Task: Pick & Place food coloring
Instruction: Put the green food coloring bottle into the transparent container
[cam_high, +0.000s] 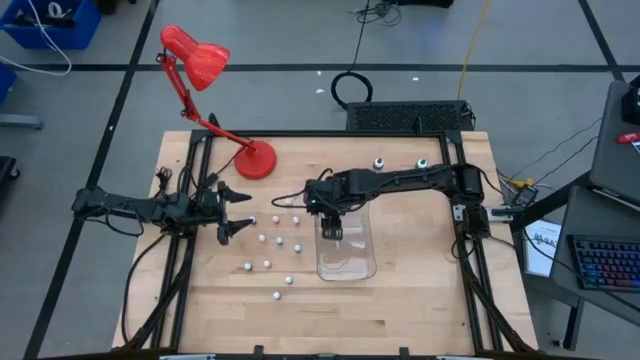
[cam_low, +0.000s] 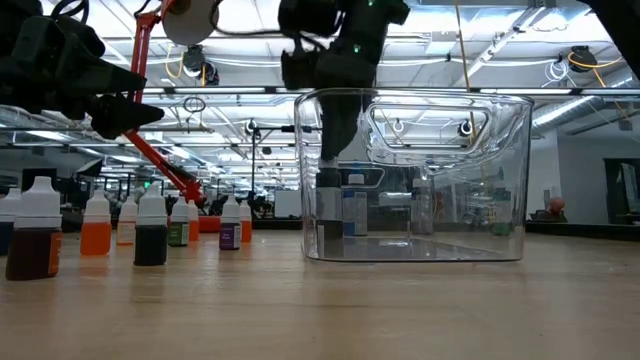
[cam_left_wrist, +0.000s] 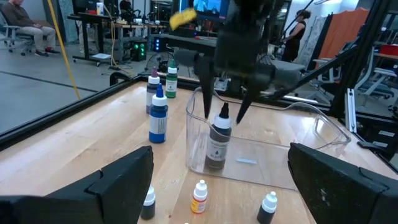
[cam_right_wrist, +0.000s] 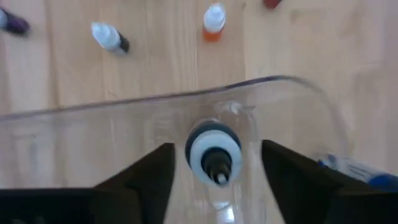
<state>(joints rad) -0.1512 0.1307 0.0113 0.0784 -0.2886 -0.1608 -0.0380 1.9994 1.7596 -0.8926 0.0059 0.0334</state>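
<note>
A clear plastic tray (cam_high: 347, 268) lies at the table's middle. Inside it, near its far left corner, a dark food coloring bottle (cam_left_wrist: 217, 142) with a black tip stands upright on the tray's floor. My right gripper (cam_right_wrist: 214, 163) points steeply down into the tray and is open. Its fingers (cam_left_wrist: 205, 93) stand on either side of the bottle's cap (cam_right_wrist: 213, 151) with a gap on each side. Several small food coloring bottles (cam_high: 268, 240) stand on the wood left of the tray. My left gripper (cam_high: 240, 210) waits open at the table's left.
A red desk lamp (cam_high: 200, 60) stands with its base (cam_high: 257, 160) at the far left. Three taller bottles, among them a blue one (cam_left_wrist: 158, 117) and a green one (cam_left_wrist: 171, 78), stand beyond the tray's far end. Bare wood lies toward the near edge.
</note>
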